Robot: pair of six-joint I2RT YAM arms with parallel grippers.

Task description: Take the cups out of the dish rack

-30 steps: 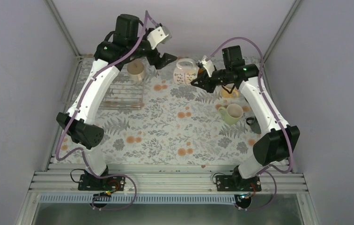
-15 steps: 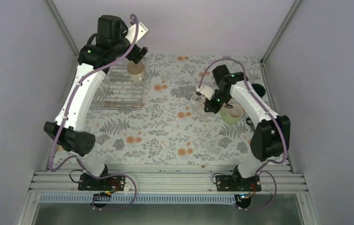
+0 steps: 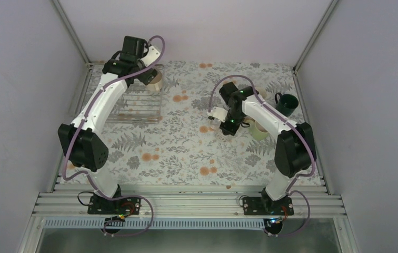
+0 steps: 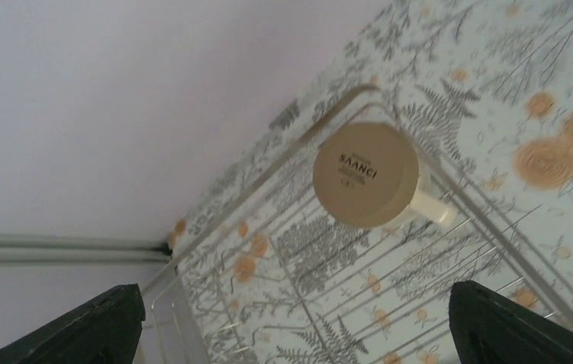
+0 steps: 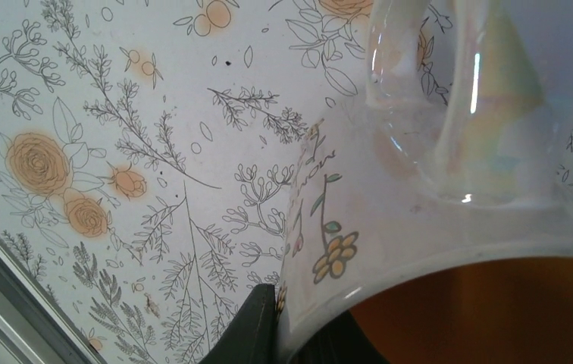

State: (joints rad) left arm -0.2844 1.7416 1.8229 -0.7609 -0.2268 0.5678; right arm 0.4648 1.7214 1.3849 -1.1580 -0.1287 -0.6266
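We located the cream-white mug (image 4: 365, 176) inverted, base up, on the far right corner of the dish rack (image 4: 427, 262), with its handle (image 4: 436, 210) projecting sideways over the bars. We judged it to be glazed ceramic: rigid, moderately heavy, slick on the outside, and liable to chip if knocked against the frame. The handle, or the wall just beside it, appeared to offer the surest hold. The left end effector (image 4: 295, 326) hung above this mug with its fingers spread wide and nothing between them.

The right end effector (image 3: 222, 124) was pinching the rim wall of the patterned mug (image 5: 420, 227), which showed orange inside. This mug sat low over the middle of the table (image 3: 186, 153); we could not tell whether it was touching.

The pale green mug (image 3: 260, 132) stood just beside the right arm, and the dark green mug (image 3: 286, 103) stood near the far right edge, both well apart from the rack. We considered the frame around the cream-white mug the main obstruction on the left, and the pale green mug the main one on the right
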